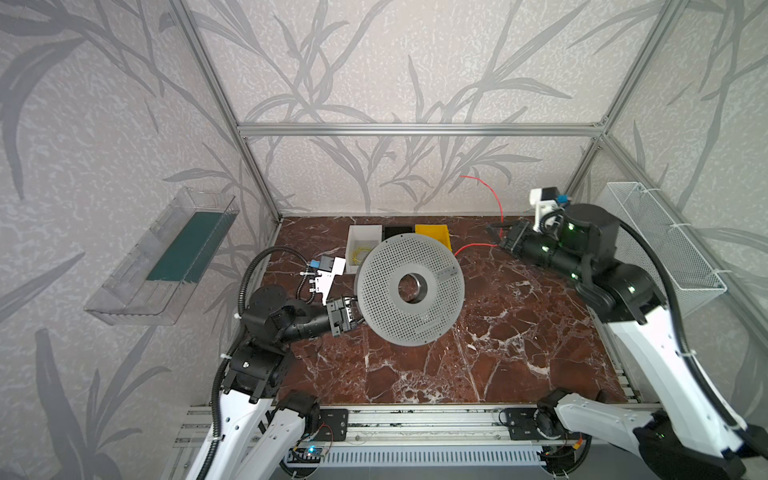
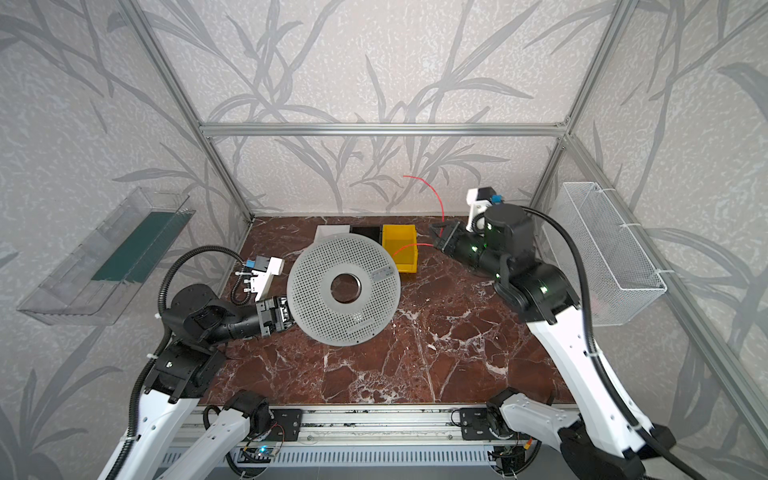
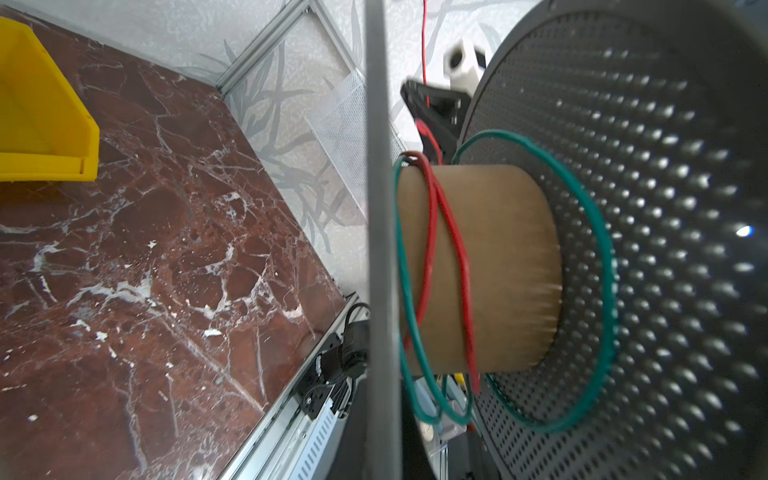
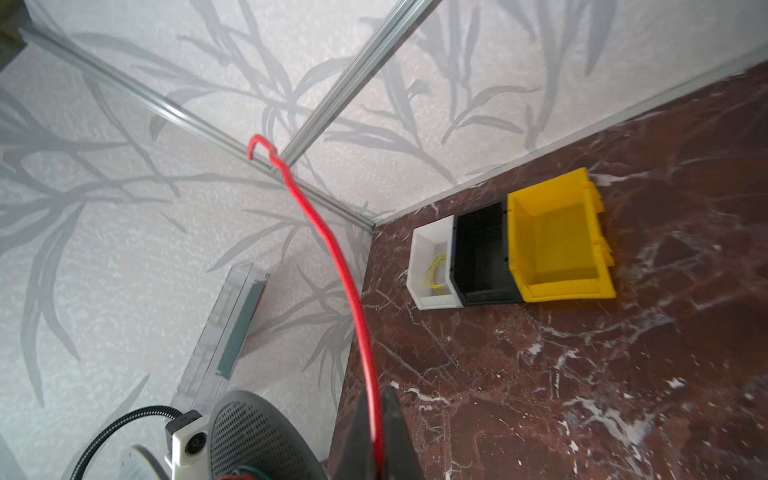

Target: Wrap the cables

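1. Across both top views, the spool [image 1: 409, 289] has one perforated flange facing the camera. That flange hides the core and anything wound on it. The left gripper [image 1: 348, 316] is clamped on the spool's rim, with its fingertips tucked under the flange.
2. Same views: the right gripper [image 1: 503, 240] is pinched shut on the red cable [image 1: 492, 195].
   - The cable is hair-thin. One part arcs up in front of the back wall to a free end, and the other runs low from the jaws and vanishes under the flange.
   - The yellow cable [image 1: 360, 255] is a faint small coil in the white bin [image 1: 365, 232], barely legible.
   - In a top view the spool [image 2: 345, 286] covers nearly all of that bin.
3. Left wrist: this gripper's own fingers can't be made out, and the near flange, seen edge-on, shows as a grey bar.
   - The red cable [image 3: 432, 232] lies on the brown core [image 3: 498, 266] in two loose crossing strands.
   - The green cable [image 3: 598, 232] hangs round the core in slack loops.
   - The right gripper [image 3: 432, 112] is a blur behind.
4. Right wrist: the dark fingers [image 4: 399, 440] are closed with the red cable [image 4: 345, 270] between them.
   - The cable curves away to a kinked, hooked tip.
   - The spool is only partly in frame.
   - The yellow cable [image 4: 434, 270] sits coiled in the white bin, beside the black bin [image 4: 482, 257] and the yellow bin [image 4: 557, 245].
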Robot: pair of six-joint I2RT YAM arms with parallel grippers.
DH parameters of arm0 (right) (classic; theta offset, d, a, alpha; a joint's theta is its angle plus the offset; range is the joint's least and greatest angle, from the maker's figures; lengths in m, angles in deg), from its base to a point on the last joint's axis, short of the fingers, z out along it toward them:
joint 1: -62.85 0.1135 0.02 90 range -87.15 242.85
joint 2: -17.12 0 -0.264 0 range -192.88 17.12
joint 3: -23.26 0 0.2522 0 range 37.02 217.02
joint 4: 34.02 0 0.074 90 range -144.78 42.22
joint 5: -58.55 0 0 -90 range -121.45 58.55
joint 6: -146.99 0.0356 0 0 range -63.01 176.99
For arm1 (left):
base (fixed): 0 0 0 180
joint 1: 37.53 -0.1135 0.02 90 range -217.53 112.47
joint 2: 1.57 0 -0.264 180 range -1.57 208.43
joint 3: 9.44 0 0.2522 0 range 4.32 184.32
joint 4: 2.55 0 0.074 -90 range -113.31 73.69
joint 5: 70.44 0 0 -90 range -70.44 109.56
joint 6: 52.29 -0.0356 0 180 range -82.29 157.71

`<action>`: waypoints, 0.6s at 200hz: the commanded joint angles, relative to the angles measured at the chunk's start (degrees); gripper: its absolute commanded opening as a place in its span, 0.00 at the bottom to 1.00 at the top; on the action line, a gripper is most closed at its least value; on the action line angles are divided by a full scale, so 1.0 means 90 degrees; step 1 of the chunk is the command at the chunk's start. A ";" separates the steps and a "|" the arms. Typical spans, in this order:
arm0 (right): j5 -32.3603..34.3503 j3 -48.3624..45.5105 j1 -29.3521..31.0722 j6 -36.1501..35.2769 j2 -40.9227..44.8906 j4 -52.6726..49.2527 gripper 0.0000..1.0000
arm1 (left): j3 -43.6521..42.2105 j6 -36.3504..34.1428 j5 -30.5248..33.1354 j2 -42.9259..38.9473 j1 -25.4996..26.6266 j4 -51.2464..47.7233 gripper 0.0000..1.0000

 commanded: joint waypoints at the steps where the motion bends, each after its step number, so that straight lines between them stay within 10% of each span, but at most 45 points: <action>1: -0.1913 0.0929 -0.0040 -0.0860 -0.0640 0.0135 0.00 | 0.0282 -0.0999 -0.0409 0.0139 0.0204 -0.0666 0.00; 54: -0.3643 0.1778 -0.0044 -0.1234 -0.1993 0.0750 0.00 | 0.1280 -0.3454 0.2477 0.2066 0.2126 -0.3641 0.00; 120: -0.4393 -0.1956 0.0096 0.0611 -0.1701 0.5108 0.00 | 0.2577 -0.2616 0.6069 0.4838 0.2644 -0.4785 0.00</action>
